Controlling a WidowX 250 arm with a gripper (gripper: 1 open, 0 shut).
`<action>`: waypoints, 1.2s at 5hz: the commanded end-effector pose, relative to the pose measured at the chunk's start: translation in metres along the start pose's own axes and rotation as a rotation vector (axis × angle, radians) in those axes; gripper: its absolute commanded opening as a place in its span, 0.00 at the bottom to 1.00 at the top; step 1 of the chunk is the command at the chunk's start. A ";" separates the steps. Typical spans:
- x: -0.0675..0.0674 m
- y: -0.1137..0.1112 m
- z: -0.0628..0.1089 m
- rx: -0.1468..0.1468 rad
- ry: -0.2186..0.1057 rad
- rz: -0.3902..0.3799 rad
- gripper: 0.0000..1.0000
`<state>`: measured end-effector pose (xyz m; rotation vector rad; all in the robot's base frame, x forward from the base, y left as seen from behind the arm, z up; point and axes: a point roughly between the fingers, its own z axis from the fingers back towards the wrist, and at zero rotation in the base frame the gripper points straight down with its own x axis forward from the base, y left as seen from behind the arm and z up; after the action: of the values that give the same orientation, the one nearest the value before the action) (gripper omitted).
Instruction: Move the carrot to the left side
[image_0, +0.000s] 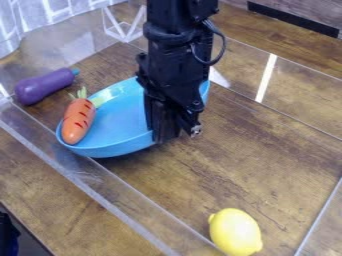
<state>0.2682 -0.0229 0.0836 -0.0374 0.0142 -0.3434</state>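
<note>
- Gripper (170, 133): pointing straight down at the right-hand rim of the blue bowl (114, 130), jaws drawn fully together. Whether the bowl's edge is pinched between them cannot be told from this view; the carrot is not in its hold.
- Eggplant (44, 84): purple, lying on the wooden table (267, 150) at about ten o'clock from the bowl, apart from the carrot.
- Carrot (76, 118): resting on the bowl's left rim, at roughly nine o'clock from the gripper, well clear of the fingers.
- Orientation: long axis runs from about twelve o'clock to six o'clock. Green top at the twelve o'clock end, orange tip towards six o'clock.
- Handling, as judged: a small toy, likely light and rigid, with a smooth skin that may slip. The ridge lines offer slight purchase. Not fragile.
- Recommended hold, as judged: across the thick middle of the body, jaws set square to the long axis. The tapered tip and the leafy top are poorer places.
- Lemon (235, 231): yellow, at about five o'clock from the gripper, well apart.
</note>
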 end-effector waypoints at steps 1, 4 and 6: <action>0.002 0.005 0.016 0.003 -0.066 0.018 0.00; 0.002 0.003 0.012 -0.039 -0.071 0.027 0.00; -0.005 0.023 0.024 -0.010 -0.063 0.031 1.00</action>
<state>0.2625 -0.0013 0.0834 -0.0743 0.0458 -0.3132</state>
